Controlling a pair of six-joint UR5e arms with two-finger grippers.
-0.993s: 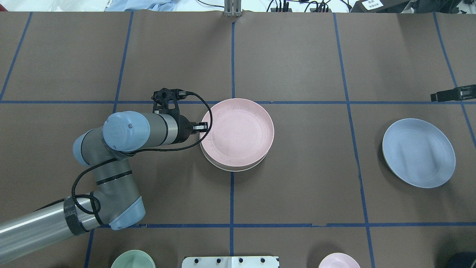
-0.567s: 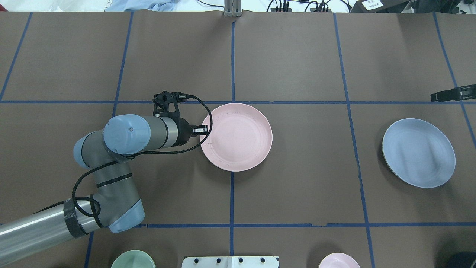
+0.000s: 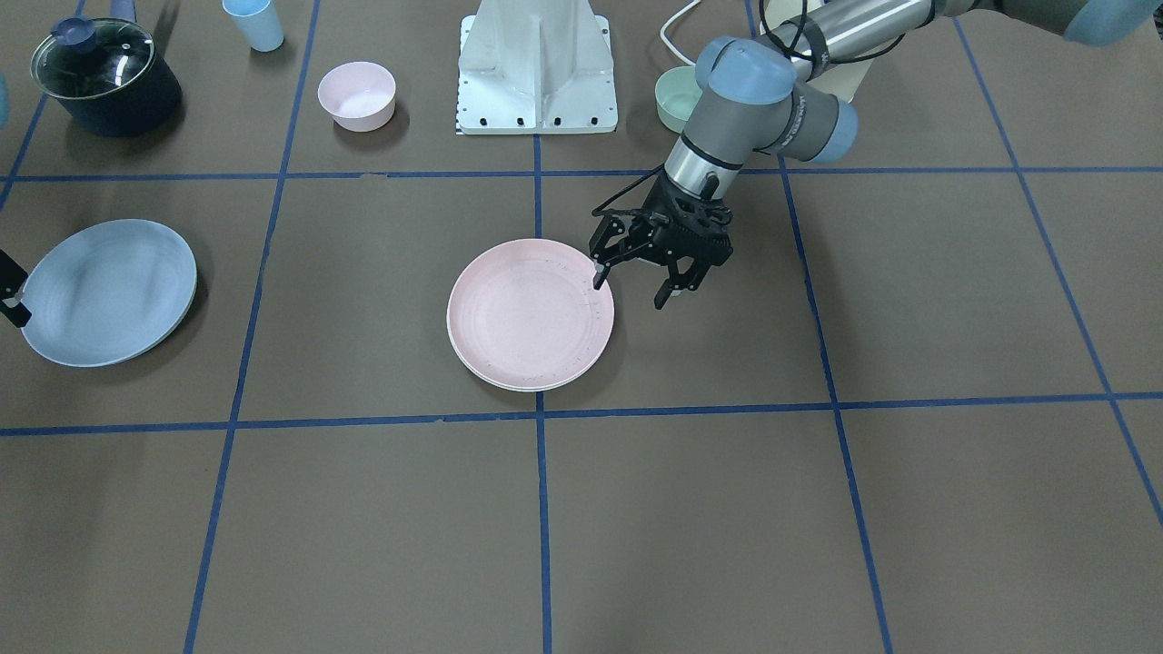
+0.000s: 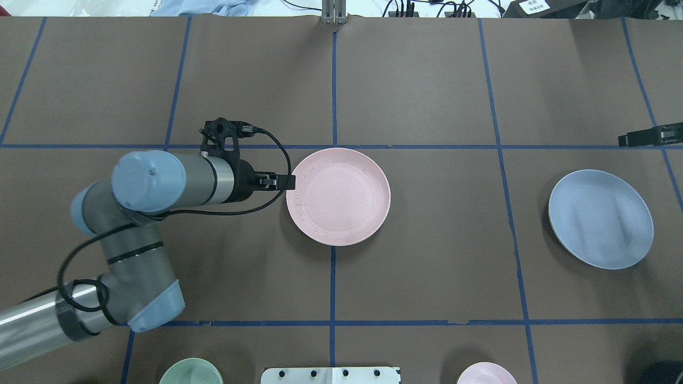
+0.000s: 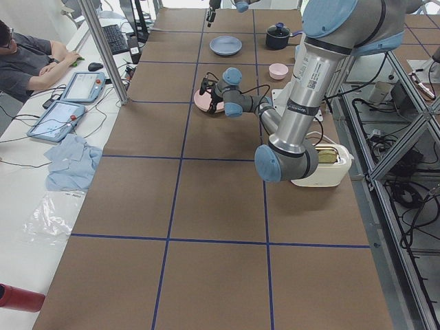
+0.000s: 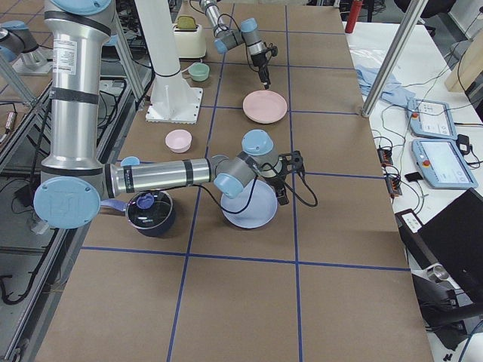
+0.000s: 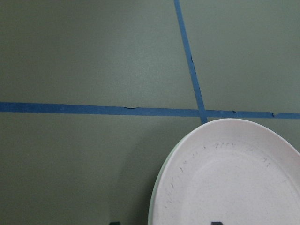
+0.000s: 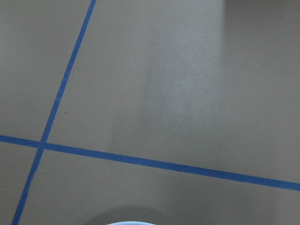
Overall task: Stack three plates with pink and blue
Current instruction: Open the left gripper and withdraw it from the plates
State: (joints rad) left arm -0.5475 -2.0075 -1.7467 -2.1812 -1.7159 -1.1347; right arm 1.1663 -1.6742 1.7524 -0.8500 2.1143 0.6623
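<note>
Brown taped counter (image 4: 427, 277), seen from overhead: pink plate (image 4: 338, 196) lies nested on cream plate (image 3: 479, 374) at centre, left gripper (image 3: 629, 292) spread empty just off its 9 o'clock rim, blue plate (image 4: 601, 218) well apart toward 3 o'clock, likely next to stack; right gripper (image 4: 648, 133) is open.

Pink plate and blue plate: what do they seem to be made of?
Pink plate: probably moulded plastic or a fibre composite with a matte finish. It shows fine dark specks, faint concentric rings and no sharp glare. Blue plate: likely the same material, matte with only a soft, broad sheen. Glazed ceramic looks unlikely for either, but the look alone cannot rule it out.
</note>
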